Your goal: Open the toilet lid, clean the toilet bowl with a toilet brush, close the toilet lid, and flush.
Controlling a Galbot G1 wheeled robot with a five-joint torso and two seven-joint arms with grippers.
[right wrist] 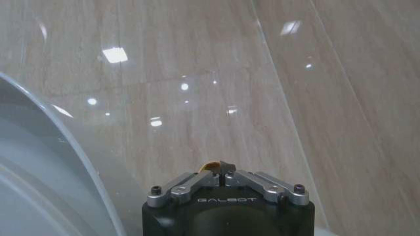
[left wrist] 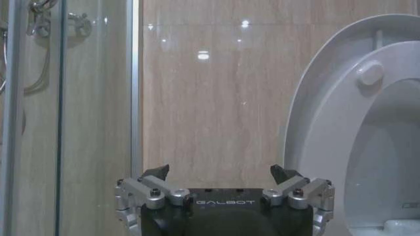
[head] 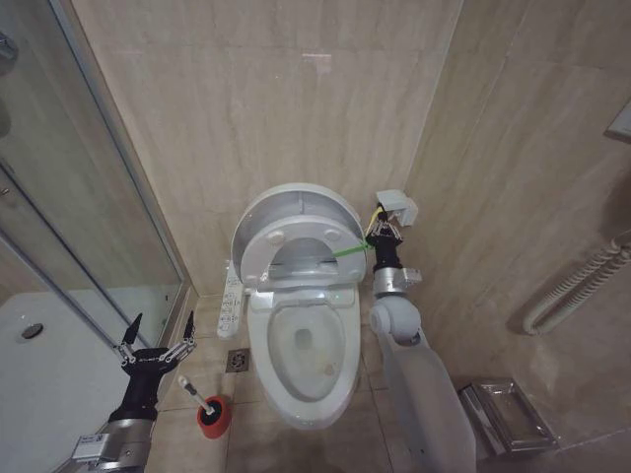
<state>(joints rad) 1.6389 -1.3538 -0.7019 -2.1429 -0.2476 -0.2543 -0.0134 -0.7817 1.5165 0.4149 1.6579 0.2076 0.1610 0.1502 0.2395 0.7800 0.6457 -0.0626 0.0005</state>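
The toilet lid (head: 296,209) stands raised against the back wall, with the white seat ring (head: 264,258) tilted up in front of it. Below them the toilet bowl (head: 306,357) lies uncovered. A yellow-green strap (head: 347,252) runs from the seat ring's side to my right gripper (head: 380,235), which is shut on it beside the lid's right edge. A bit of yellow shows between that gripper's (right wrist: 220,168) closed tips. My left gripper (head: 158,337) hangs open above the floor, left of the bowl. The toilet brush (head: 193,390) stands in its red holder (head: 213,417) just right of it. The left gripper (left wrist: 220,173) faces the wall beside the lid (left wrist: 315,128).
A glass shower door (head: 89,217) closes off the left side. A white control panel (head: 229,302) and a floor drain (head: 239,361) sit left of the bowl. On the right are a white wall box (head: 397,205), a white hose (head: 577,281) and a metal box (head: 508,414).
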